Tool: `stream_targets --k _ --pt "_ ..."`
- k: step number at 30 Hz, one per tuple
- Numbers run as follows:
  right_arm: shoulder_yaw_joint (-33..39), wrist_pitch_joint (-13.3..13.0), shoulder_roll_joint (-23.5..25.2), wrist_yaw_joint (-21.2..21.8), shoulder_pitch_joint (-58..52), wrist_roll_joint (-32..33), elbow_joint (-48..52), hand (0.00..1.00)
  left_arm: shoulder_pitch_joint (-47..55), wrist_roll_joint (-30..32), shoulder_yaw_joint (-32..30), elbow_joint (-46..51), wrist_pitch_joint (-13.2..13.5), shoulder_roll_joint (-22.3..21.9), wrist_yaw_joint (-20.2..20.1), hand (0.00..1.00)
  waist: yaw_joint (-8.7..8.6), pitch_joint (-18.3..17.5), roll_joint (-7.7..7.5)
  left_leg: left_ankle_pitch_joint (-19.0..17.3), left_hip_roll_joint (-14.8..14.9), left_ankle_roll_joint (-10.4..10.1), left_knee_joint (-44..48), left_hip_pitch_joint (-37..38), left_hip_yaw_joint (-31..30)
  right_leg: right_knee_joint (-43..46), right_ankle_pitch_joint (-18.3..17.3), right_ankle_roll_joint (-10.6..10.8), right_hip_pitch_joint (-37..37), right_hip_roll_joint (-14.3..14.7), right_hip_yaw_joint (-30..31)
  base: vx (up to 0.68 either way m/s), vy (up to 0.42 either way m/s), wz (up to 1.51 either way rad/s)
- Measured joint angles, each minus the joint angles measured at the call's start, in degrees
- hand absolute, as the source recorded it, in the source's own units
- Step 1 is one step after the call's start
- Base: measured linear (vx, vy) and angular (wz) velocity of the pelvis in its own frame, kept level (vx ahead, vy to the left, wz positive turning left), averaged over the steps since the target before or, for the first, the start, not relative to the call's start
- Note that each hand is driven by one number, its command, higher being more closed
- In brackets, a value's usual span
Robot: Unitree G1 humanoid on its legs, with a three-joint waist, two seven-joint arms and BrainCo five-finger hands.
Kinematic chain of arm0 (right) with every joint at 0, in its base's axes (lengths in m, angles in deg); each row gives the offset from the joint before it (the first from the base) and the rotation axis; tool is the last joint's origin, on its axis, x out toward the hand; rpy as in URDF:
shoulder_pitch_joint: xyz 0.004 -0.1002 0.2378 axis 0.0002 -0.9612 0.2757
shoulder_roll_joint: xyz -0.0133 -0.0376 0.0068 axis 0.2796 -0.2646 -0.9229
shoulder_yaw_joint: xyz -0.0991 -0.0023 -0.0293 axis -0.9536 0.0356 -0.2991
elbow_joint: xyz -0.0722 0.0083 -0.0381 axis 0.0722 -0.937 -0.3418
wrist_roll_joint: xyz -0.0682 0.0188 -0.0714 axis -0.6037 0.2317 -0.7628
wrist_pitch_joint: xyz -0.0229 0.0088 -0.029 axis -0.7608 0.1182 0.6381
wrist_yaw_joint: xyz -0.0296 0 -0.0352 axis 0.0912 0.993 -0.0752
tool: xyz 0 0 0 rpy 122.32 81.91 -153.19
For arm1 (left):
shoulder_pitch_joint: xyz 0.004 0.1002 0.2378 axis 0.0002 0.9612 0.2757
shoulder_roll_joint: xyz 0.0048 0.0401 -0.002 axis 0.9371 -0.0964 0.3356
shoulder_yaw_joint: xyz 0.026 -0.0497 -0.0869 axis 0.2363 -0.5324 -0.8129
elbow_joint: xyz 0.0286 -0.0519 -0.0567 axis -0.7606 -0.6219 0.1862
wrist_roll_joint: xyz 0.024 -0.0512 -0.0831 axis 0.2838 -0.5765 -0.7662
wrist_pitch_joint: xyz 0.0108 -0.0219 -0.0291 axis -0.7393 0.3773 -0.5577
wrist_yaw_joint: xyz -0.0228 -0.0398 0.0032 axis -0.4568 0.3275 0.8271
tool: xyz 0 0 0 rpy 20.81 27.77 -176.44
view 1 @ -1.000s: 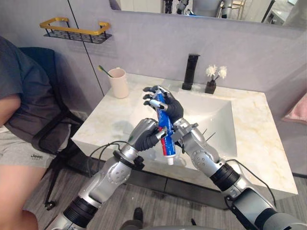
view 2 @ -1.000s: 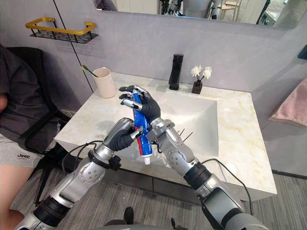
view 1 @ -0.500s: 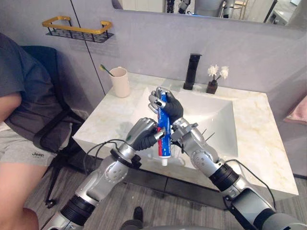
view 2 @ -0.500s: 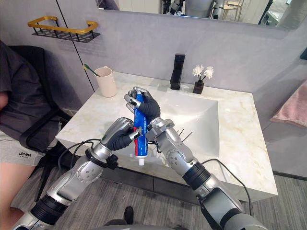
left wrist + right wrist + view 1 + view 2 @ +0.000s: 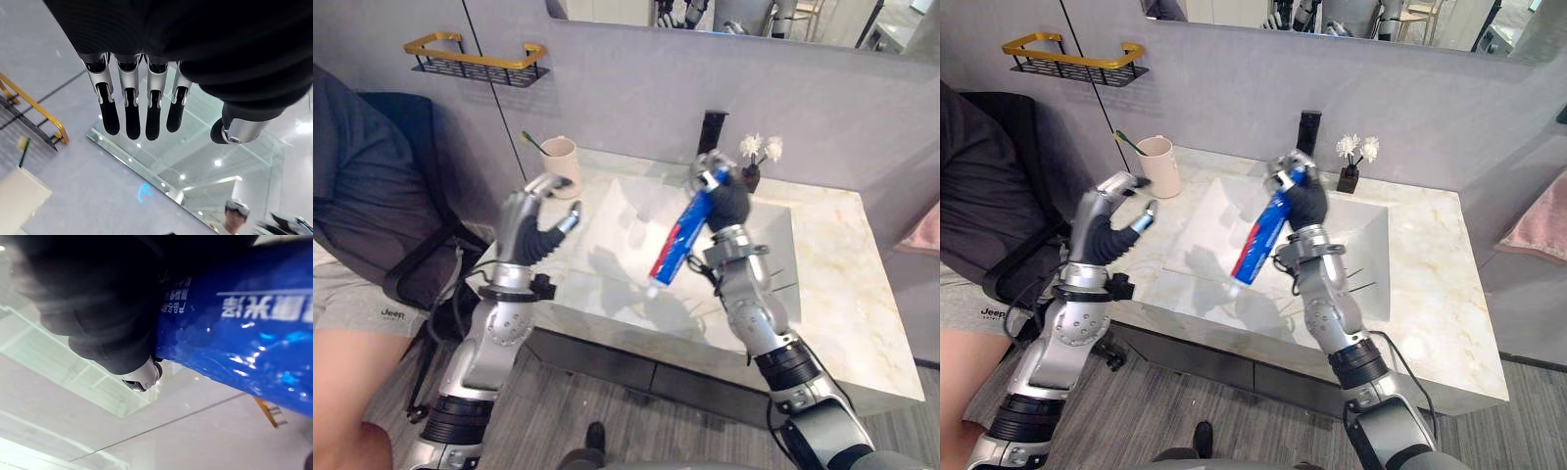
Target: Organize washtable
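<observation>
While my right robot hand [image 5: 722, 196] clamps the toothpaste tube [image 5: 680, 238] near its crimp, I judge it light, squashy; left robot hand [image 5: 530, 220] splayed, empty.

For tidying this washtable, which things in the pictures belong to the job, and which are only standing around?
Belong to the job: blue-and-red toothpaste tube, gripped in the right hand above the white sink; open left hand; probably the beige cup holding a green toothbrush.

Only around: black faucet; small dark vase of white flowers; gold-railed wall shelf; pink towel; seated person.
</observation>
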Motion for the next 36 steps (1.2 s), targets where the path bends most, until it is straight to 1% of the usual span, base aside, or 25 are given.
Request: stream_targets --k 3,7,8,9,10,11,12,15,16,18,19,20,21,22,24,26,28,29,30,32,34,35,36 --pt "2.3 -0.8 0.0 -1.0 -1.6 -1.9 1.4 1.00 1.6 -0.7 -3.2 1.1 0.0 -1.3 1.1 0.00 0.17 0.0 0.02 0.0 0.0 0.0 0.0 0.0 0.0 -0.3 0.0 0.0 0.2 0.0 -0.1 0.00 0.000 0.00" --pt "6.6 -0.9 0.0 -2.7 -3.8 -4.8 1.5 1.00 4.9 -2.9 -10.0 1.6 0.0 -3.7 2.5 0.00 0.28 -0.1 0.02 0.0 -0.1 0.0 0.0 0.0 -0.2 -0.6 0.0 0.0 0.5 0.0 -0.4 0.00 0.000 0.03" --pt "8.1 -1.1 0.0 -3.3 -4.5 -6.0 1.6 1.00 6.4 -3.9 -12.5 1.6 0.0 -5.0 2.9 0.00 0.34 -0.1 0.04 0.0 -0.1 0.0 0.0 0.0 -0.2 -0.6 0.0 0.0 0.6 0.0 -0.5 0.00 0.000 0.00" --pt "8.7 -1.1 0.0 -3.7 -4.8 -6.7 1.6 1.00 7.3 -4.5 -13.6 1.6 0.0 -5.7 3.3 0.00 0.33 -0.1 0.06 0.0 -0.1 0.0 0.0 0.0 -0.3 -0.7 0.0 0.0 0.6 0.0 -0.5 0.00 0.000 0.00" --pt "10.6 -1.2 0.0 -4.6 -6.0 -8.5 2.8 1.00 9.6 -5.6 -16.3 1.6 0.0 -7.9 3.8 0.00 0.55 -0.1 0.09 -0.1 -0.1 0.0 0.0 0.0 -0.3 -0.7 0.0 0.0 0.7 0.0 -0.6 0.00 0.000 0.00" --pt "11.2 -1.2 0.0 -5.0 -6.6 -9.6 3.8 1.00 10.7 -6.6 -17.2 1.5 0.0 -8.8 3.9 0.00 0.59 -0.1 0.11 -0.1 -0.1 0.0 0.0 0.0 -0.3 -0.8 0.0 0.0 0.7 0.0 -0.6 0.00 0.000 0.00" --pt "12.5 -1.3 0.1 -5.6 -7.7 -12.4 5.5 1.00 13.0 -8.5 -19.1 1.2 0.0 -10.6 4.3 0.00 0.61 -0.2 0.14 -0.1 -0.2 0.0 0.0 0.0 -0.3 -0.9 0.0 0.0 0.8 0.0 -0.7 -0.01 -0.015 0.04" --pt "16.4 -1.8 0.1 -6.8 -9.6 -17.0 8.2 1.00 18.4 -12.8 -22.6 -2.9 0.2 -15.0 4.5 0.00 0.82 -1.1 0.27 -0.1 -0.3 -0.1 0.0 -0.4 -0.6 -1.4 -0.1 -0.1 1.0 -0.1 -1.3 -0.01 -0.014 0.08" --pt "17.2 -2.0 0.1 -7.1 -9.8 -17.5 8.3 1.00 19.2 -13.5 -23.0 -4.4 0.1 -15.6 4.5 0.00 0.95 -1.3 0.29 -0.1 -0.3 0.0 0.0 -0.4 -0.8 -1.4 -0.2 -0.2 1.0 0.0 -1.5 -0.01 -0.020 0.11" --pt "20.5 -2.0 0.0 -8.0 -10.4 -19.5 8.3 1.00 21.4 -17.8 -23.9 -11.4 0.1 -17.9 2.9 0.00 1.89 -2.1 0.44 -0.1 -0.4 0.0 0.0 -0.8 -1.5 -1.4 -0.2 -0.3 1.0 0.0 -2.0 -0.02 -0.019 0.11" --pt "21.0 -2.0 0.1 -8.4 -10.4 -19.9 8.3 1.00 21.8 -18.3 -24.3 -13.1 0.1 -18.6 2.7 0.00 1.91 -2.2 0.46 -0.1 -0.5 0.0 0.0 -0.8 -1.6 -1.4 -0.2 -0.2 1.0 0.0 -2.1 -0.02 -0.014 0.14" --pt "21.6 -2.0 0.0 -8.7 -10.4 -20.4 8.3 1.00 23.0 -20.8 -24.8 -16.5 0.1 -19.6 1.7 0.00 1.94 -2.3 0.45 -0.1 -0.5 0.0 0.0 -1.1 -1.9 -1.4 -0.3 -0.2 1.0 -0.1 -2.5 -0.03 -0.015 0.17" --pt "22.0 -2.0 0.0 -9.1 -10.4 -21.3 8.3 1.00 23.7 -23.5 -24.9 -20.6 0.1 -20.2 0.6 0.00 1.91 -2.3 0.45 -0.1 -0.7 -0.1 0.0 -1.2 -2.4 -1.4 -0.3 -0.2 1.2 -0.1 -3.0 -0.03 -0.010 0.19" --pt "22.2 -2.0 0.0 -9.4 -10.4 -21.9 8.3 1.00 23.8 -24.6 -24.9 -22.9 0.0 -20.4 0.0 0.00 1.91 -2.3 0.45 -0.1 -0.7 -0.2 0.0 -1.3 -2.7 -1.4 -0.3 -0.1 1.2 -0.2 -3.3 -0.03 -0.011 0.22" --pt "22.8 -2.0 0.1 -10.1 -10.4 -23.6 8.3 1.00 24.0 -27.0 -24.6 -31.9 -0.7 -20.9 -2.4 0.00 1.96 -2.4 0.25 -0.3 -0.9 -0.4 0.0 -1.6 -3.2 -1.5 -0.6 0.2 1.5 -0.2 -4.1 -0.03 -0.008 0.21" --pt "22.9 -2.0 0.1 -10.5 -10.4 -24.8 8.4 1.00 24.2 -28.1 -23.9 -35.8 -1.1 -21.3 -3.9 0.00 1.99 -2.6 -0.09 -0.3 -1.0 -0.4 0.0 -2.3 -3.9 -1.6 -0.7 0.3 1.5 -0.2 -5.1 -0.02 -0.014 0.26" --pt "23.0 -2.0 0.1 -11.5 -9.8 -26.4 8.4 1.00 24.8 -29.1 -21.1 -40.8 -1.7 -21.7 -6.2 0.00 2.07 -2.9 -0.64 -0.1 -1.3 -0.5 0.0 -2.9 -5.0 -1.6 -1.1 0.6 1.4 -0.2 -6.3 0.00 -0.022 0.29" --pt "23.0 -2.0 0.1 -11.9 -9.5 -27.0 8.4 1.00 24.8 -29.1 -20.3 -41.9 -2.0 -21.7 -6.9 0.00 2.10 -2.9 -0.70 -0.1 -1.4 -0.5 0.0 -3.1 -5.4 -1.6 -1.1 0.6 1.5 -0.2 -6.6 0.01 -0.020 0.25" --pt "23.0 -1.9 0.1 -12.5 -7.8 -27.7 8.4 1.00 24.9 -29.1 -18.3 -43.7 -2.2 -22.1 -8.5 0.00 2.35 -2.9 -0.80 0.0 -1.6 -0.6 0.0 -3.5 -6.3 -1.6 -1.2 0.6 1.5 -0.3 -7.4 0.01 -0.015 0.25" --pt "22.9 -1.9 0.0 -13.5 -5.4 -29.1 8.3 1.00 24.9 -29.1 -16.1 -44.8 -2.2 -22.3 -9.5 0.00 2.60 -2.9 -0.82 0.1 -1.7 -0.6 0.0 -3.8 -6.8 -1.6 -1.2 0.6 1.5 -0.4 -8.0 0.02 -0.014 0.17" --pt "22.4 -1.9 -0.9 -14.6 -1.0 -30.2 7.7 1.00 24.7 -29.0 -11.4 -46.3 -2.2 -21.4 -10.7 0.00 3.60 -2.9 -0.94 0.1 -1.7 -0.5 0.0 -4.2 -7.7 -1.6 -1.0 0.9 1.5 -0.5 -8.6 0.03 -0.028 0.16" --pt "21.9 -1.9 -1.4 -15.0 1.2 -31.3 7.1 1.00 24.7 -28.8 -10.1 -46.4 -2.2 -21.4 -11.1 0.00 3.71 -2.8 -1.03 0.2 -1.8 -0.4 0.0 -4.5 -8.1 -1.6 -1.0 0.9 1.5 -0.4 -9.2 0.05 -0.041 0.26" --pt "21.0 -2.0 -2.7 -15.5 4.2 -32.3 5.8 1.00 24.6 -28.6 -8.4 -46.9 -2.2 -21.2 -11.8 0.00 4.35 -2.7 -1.20 0.5 -1.9 -0.3 0.0 -5.0 -8.8 -1.7 -1.0 0.9 1.4 -0.4 -9.9 0.04 -0.035 0.24"
